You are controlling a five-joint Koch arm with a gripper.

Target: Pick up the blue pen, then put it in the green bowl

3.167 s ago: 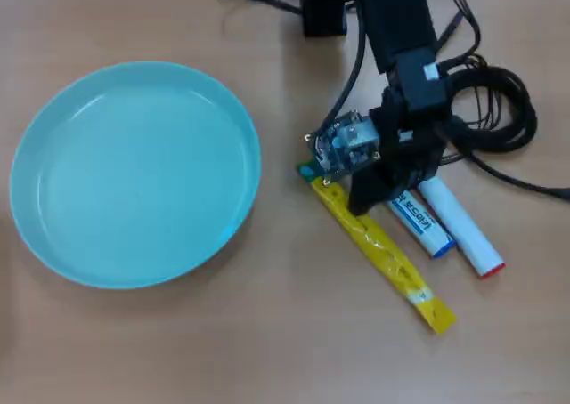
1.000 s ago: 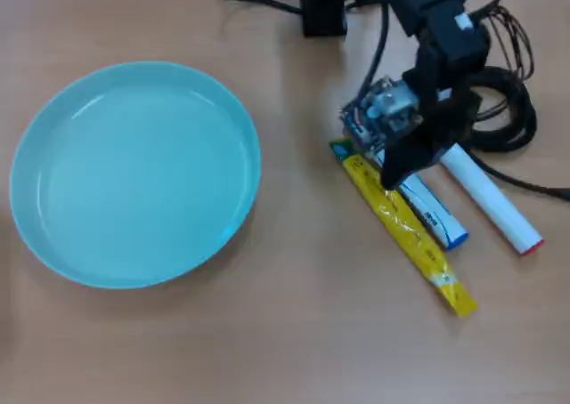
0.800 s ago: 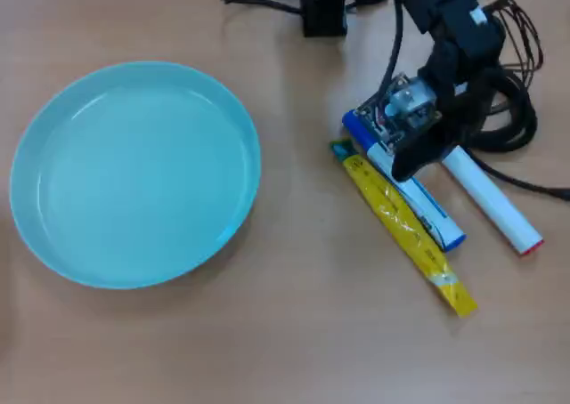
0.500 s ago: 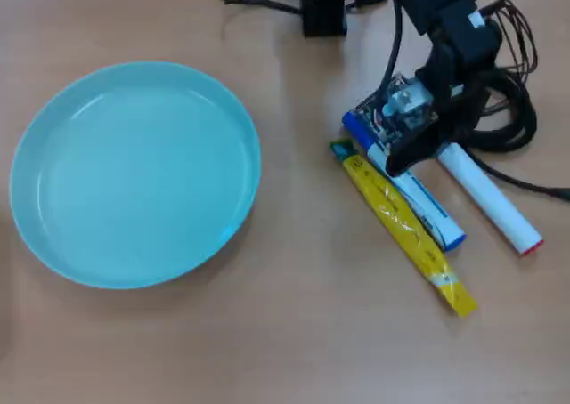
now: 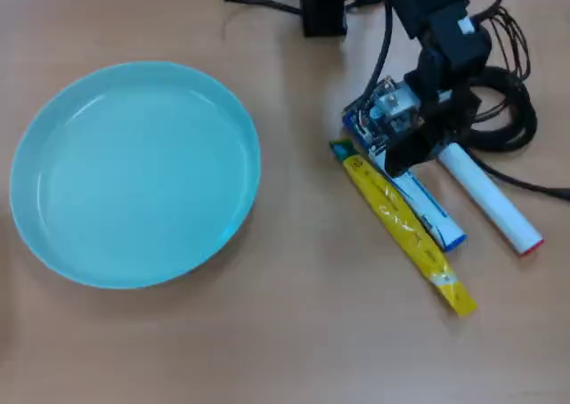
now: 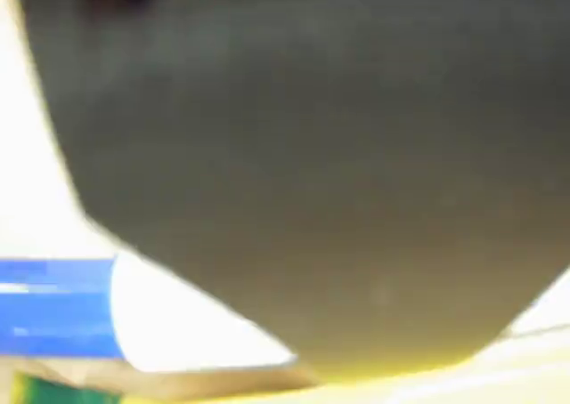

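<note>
Overhead: gripper (image 5: 398, 157) low over the pen (image 5: 427, 210), which lies on the table slanting from upper left to lower right, between sachet (image 5: 405, 232) and red marker (image 5: 490, 201); bowl (image 5: 53, 128) well left, empty.

Wrist: dark jaw right against pen (image 6: 134, 311); grip state untellable.

Green bowl (image 5: 134, 173) at overhead left; right of it, sachet stick (image 5: 405, 230), blue pen (image 5: 426, 210), second marker (image 5: 488, 199) side by side.
</note>
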